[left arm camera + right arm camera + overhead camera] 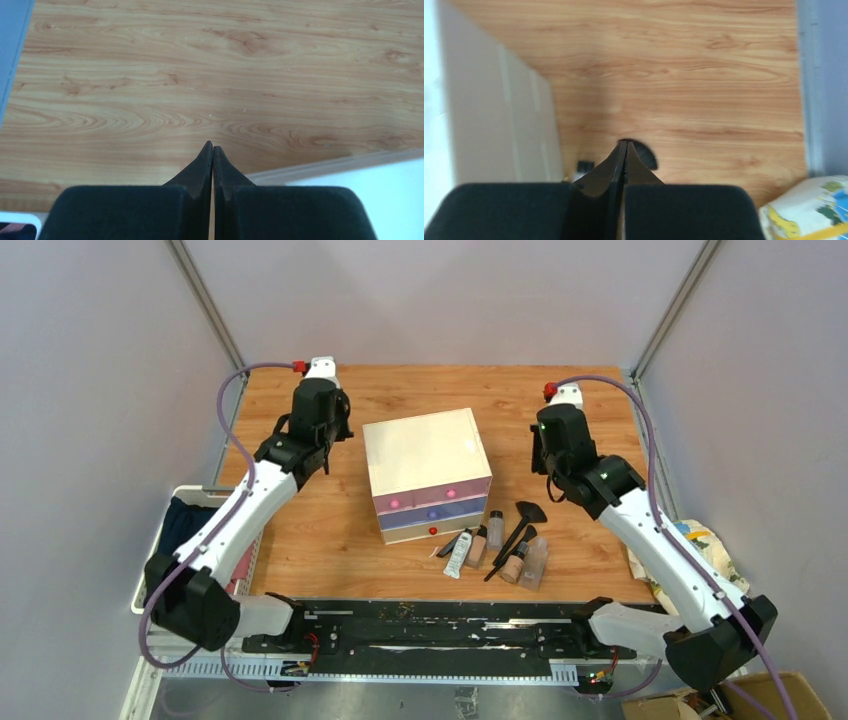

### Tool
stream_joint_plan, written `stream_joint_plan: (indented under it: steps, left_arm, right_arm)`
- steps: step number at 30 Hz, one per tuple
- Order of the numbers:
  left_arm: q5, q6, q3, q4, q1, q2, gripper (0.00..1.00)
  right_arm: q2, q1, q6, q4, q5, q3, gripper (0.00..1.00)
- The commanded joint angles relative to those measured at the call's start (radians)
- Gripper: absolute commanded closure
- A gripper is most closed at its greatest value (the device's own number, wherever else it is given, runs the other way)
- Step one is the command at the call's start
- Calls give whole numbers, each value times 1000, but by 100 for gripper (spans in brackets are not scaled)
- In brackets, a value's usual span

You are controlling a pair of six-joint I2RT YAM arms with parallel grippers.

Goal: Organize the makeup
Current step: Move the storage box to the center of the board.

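The makeup lies in a cluster on the wooden table in front of the cream drawer box: a white squeeze tube, small beige and clear bottles, and a black-handled brush with a fan head. My left gripper is shut and empty, raised left of the box; its wrist view shows bare wood and a box corner. My right gripper is shut and empty, raised right of the box. In its wrist view the brush head lies just beyond the tips.
A white basket holding dark cloth hangs off the table's left edge. A printed bag lies off the right edge and also shows in the right wrist view. A black rail runs along the near edge. Grey walls enclose the table.
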Motion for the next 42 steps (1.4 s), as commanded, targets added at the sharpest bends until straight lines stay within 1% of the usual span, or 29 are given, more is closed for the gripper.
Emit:
stream_joint_plan:
  steps: [1,5,8,12,15,19,24,30,35,42]
  left_arm:
    - [-49,40,90,47,-1,115,100]
    - [-94,68,152,62,0,206,100]
    - [-92,100,186,78,2,264,100]
    - [-84,118,219,82,2,328,100]
    - [-58,115,211,104,2,354,100]
    - [-9,100,190,142,2,373,100]
    - [28,77,154,155,2,368,100]
    - [24,78,79,176,2,312,100]
    - [9,89,57,178,3,282,100]
    - [-9,103,60,168,23,261,100]
  right_arm:
    - [-59,57,88,-11,-277,-62,100]
    - [-88,129,150,11,-391,-120,100]
    - [-91,184,191,35,-443,-166,100]
    - [-80,278,238,40,-450,-191,100]
    - [-65,349,265,37,-429,-195,100]
    - [5,409,294,54,-421,-200,100]
    - [142,426,287,86,-407,-170,100]
    - [308,427,239,114,-381,-89,100]
    - [462,427,189,117,-371,32,100]
    - [620,427,130,117,-415,187,100]
